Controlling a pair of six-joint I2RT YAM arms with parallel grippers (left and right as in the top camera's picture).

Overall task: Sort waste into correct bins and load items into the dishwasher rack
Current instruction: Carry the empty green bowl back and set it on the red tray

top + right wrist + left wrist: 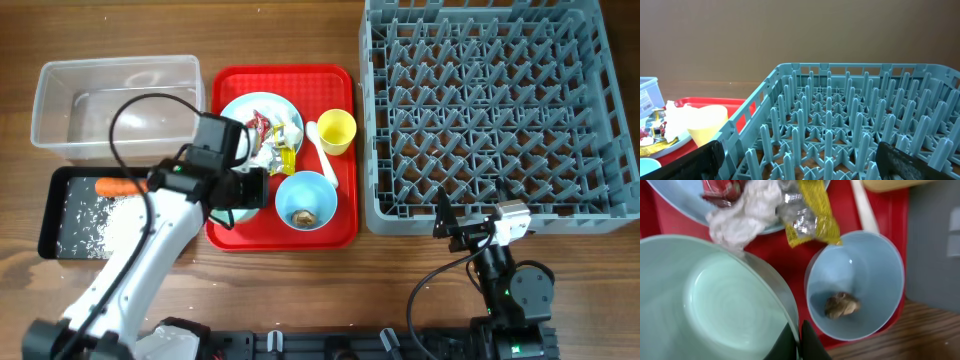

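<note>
light: even, bright | shadows: soft | left wrist view: blurred, perhaps motion

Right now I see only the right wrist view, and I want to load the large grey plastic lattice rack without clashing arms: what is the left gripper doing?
Observer: The left gripper is shut on the rim of the pale green round bowl, on the left side of the flat red serving tray.
Operator: Can the light blue round bowl go in yet?
Observer: Not as it is; a small brown lump lies inside it.
Operator: Any waste in a bin?
Observer: The shallow black rectangular tray holds white rice grains and an orange carrot.
</note>
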